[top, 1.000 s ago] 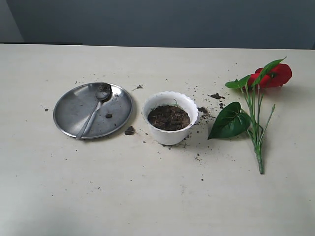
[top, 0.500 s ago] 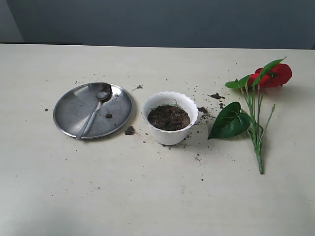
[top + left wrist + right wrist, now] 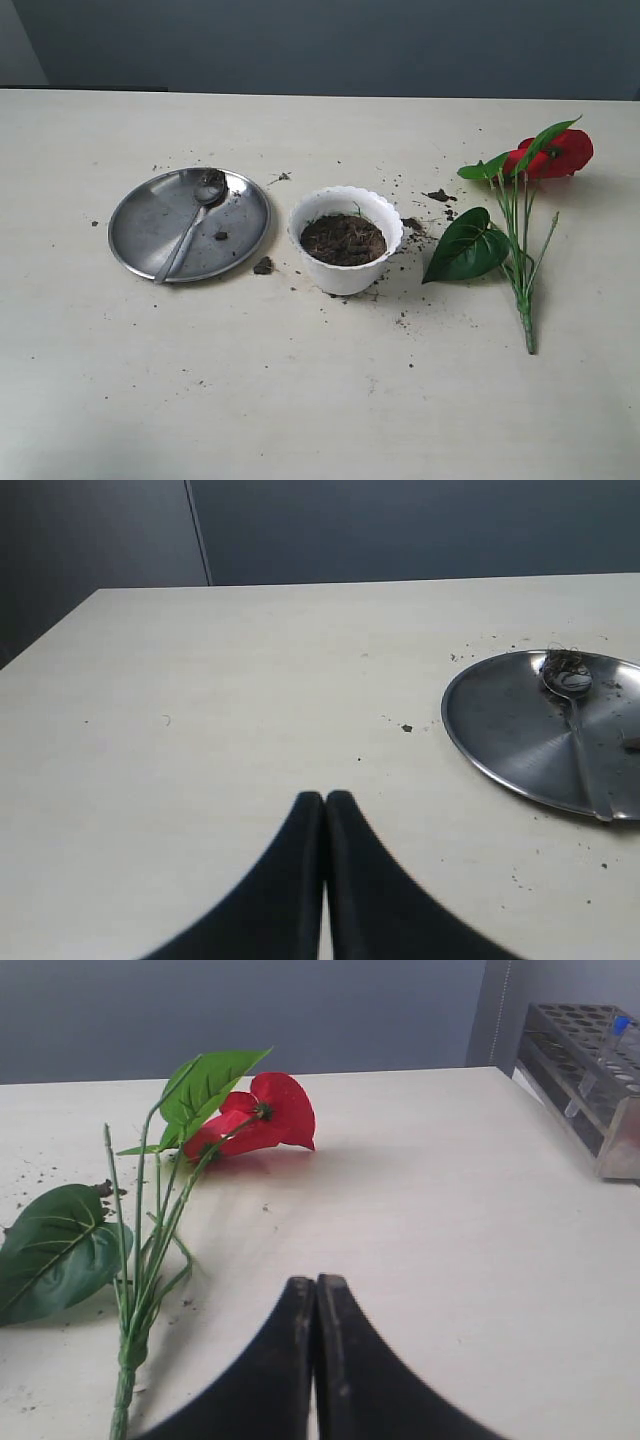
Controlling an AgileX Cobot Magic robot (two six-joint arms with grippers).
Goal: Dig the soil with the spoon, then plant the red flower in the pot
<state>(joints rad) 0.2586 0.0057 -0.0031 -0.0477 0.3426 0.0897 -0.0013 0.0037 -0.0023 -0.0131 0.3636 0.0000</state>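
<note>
The white scalloped pot (image 3: 346, 260) stands mid-table with dark brown soil (image 3: 343, 239) inside. To its left the silver spoon (image 3: 190, 229) lies on a round steel plate (image 3: 150, 215), soil stuck to its bowl; the left wrist view shows the spoon (image 3: 570, 685) too. The red flower (image 3: 553, 154) lies flat on the table to the right, stems pointing toward the near edge. Neither arm shows in the exterior view. My left gripper (image 3: 324, 798) is shut and empty over bare table, apart from the plate (image 3: 510, 730). Beside the red flower (image 3: 265, 1112), my right gripper (image 3: 315, 1282) is shut and empty.
Loose soil crumbs (image 3: 263, 266) lie scattered around the pot and plate. A big green leaf (image 3: 466, 247) of the flower rests between pot and stems. A piece of grey metal equipment stands at the table's edge in the right wrist view.
</note>
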